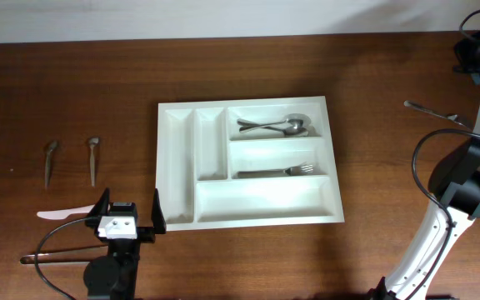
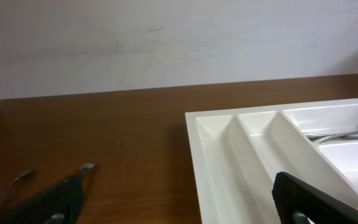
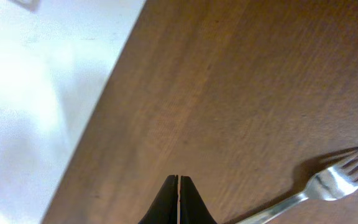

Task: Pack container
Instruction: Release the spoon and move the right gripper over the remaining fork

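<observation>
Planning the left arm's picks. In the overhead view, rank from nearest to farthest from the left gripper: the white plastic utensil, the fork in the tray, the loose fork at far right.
1. The white plastic utensil, just left of the left gripper.
2. The fork in the tray, to its right.
3. The loose fork, far right, beyond the tray.

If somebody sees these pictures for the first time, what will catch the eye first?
The white tray in the middle of the dark wooden table stands out most; it holds spoons in its upper right compartment and a fork in the one below. Loose cutlery lies on both sides in the overhead view: two small metal utensils and a white knife at the left, a second fork far at the right.
</observation>
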`<state>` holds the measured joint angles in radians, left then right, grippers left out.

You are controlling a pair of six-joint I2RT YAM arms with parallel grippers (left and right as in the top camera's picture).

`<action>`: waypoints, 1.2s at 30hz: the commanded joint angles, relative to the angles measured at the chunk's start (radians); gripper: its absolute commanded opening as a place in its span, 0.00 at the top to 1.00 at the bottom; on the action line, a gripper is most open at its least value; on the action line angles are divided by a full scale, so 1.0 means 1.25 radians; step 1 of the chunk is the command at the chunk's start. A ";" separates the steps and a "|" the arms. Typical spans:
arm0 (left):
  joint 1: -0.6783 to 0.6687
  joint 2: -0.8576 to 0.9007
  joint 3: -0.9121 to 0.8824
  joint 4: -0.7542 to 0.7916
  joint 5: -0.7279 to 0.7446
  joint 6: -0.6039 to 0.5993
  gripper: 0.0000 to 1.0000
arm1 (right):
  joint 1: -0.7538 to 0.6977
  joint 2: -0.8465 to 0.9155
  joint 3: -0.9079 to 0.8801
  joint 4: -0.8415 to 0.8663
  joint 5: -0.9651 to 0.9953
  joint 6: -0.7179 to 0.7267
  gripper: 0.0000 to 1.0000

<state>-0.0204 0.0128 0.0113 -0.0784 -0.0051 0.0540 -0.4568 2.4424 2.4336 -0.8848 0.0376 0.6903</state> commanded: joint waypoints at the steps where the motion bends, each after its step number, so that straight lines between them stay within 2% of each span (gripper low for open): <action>1: -0.002 -0.005 -0.002 -0.004 -0.002 0.013 0.01 | 0.002 0.032 -0.033 0.001 0.042 -0.045 0.96; 17: -0.002 -0.005 -0.002 -0.004 -0.002 0.013 0.01 | -0.016 0.090 -0.059 0.035 0.039 -0.095 0.96; 36: -0.002 -0.005 -0.002 -0.004 -0.002 0.013 0.01 | -0.019 0.120 -0.060 -0.021 0.046 -0.182 0.96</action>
<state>-0.0204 0.0128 0.0113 -0.0780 -0.0051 0.0540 -0.4755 2.5801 2.3631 -0.9058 0.0708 0.5087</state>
